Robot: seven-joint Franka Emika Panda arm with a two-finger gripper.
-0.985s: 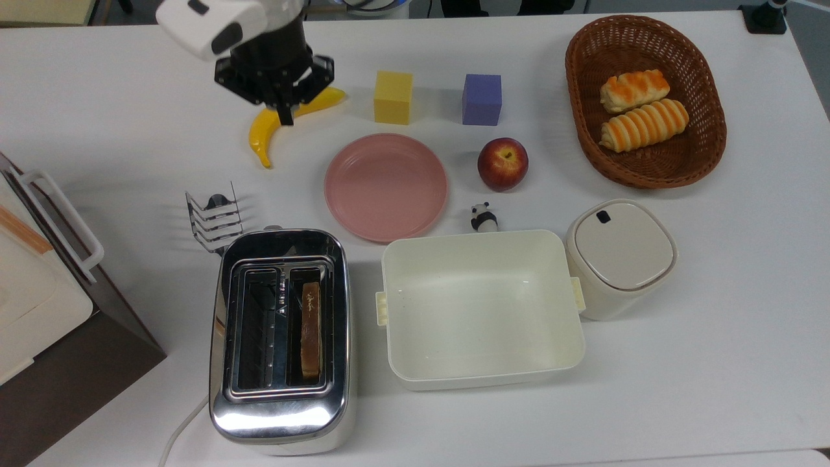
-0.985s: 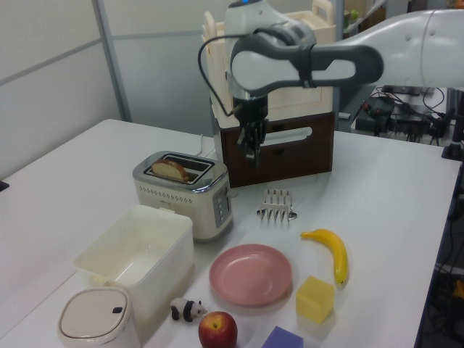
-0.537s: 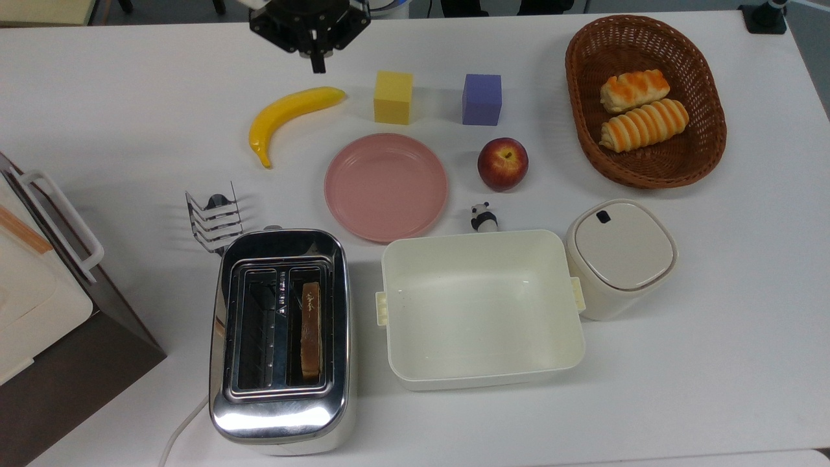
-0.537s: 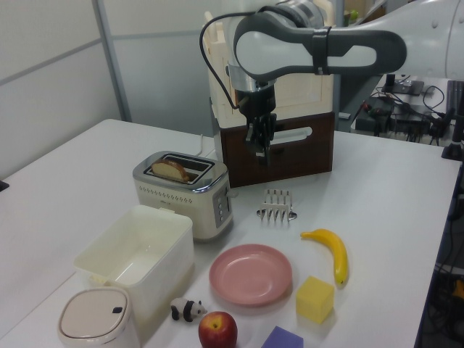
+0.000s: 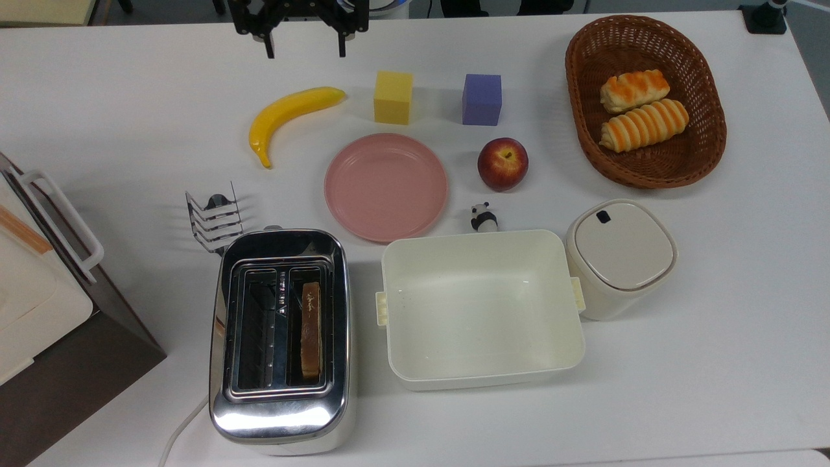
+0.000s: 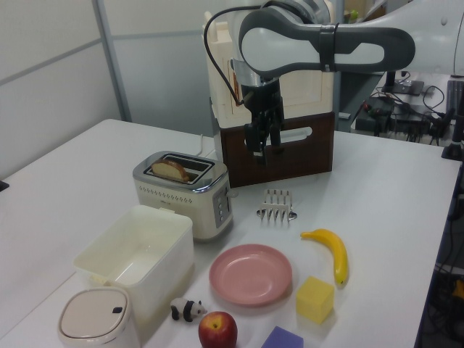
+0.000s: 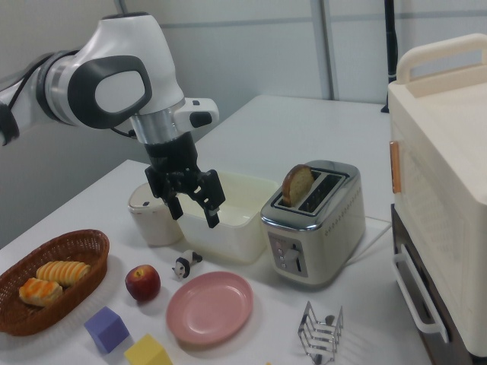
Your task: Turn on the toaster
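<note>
— Where does the toaster stand?

— The chrome two-slot toaster (image 5: 280, 340) sits near the front edge of the white table (image 5: 713, 363) in the top view, a slice of toast (image 5: 310, 329) standing in the top view's right slot. Its white cord (image 5: 181, 428) trails off toward the top view's lower left. A cream rectangular tub (image 5: 481, 308) sits just beside it on the top view's right, and a small wire toast rack (image 5: 214, 217) stands near its far corner.

— And the arm?

— The Franka gripper (image 5: 303, 47) hangs at the top edge of the top view, well apart from the toaster, above bare table beyond the banana (image 5: 285, 117). Its two fingers (image 5: 268, 45) are spread wide with nothing between them. In the right view the gripper (image 7: 195, 211) hangs in the air in front of the tub, fingers pointing down.

— What else is on the table?

— A pink plate (image 5: 386, 187), an apple (image 5: 502, 163), a panda figurine (image 5: 483, 217), a yellow cube (image 5: 393, 97), a purple cube (image 5: 482, 99), a lidded cream container (image 5: 619, 256), and a wicker basket (image 5: 577, 84) holding two bread rolls (image 5: 639, 107). A cream and brown cabinet (image 5: 45, 311) stands at the top view's left edge.
</note>
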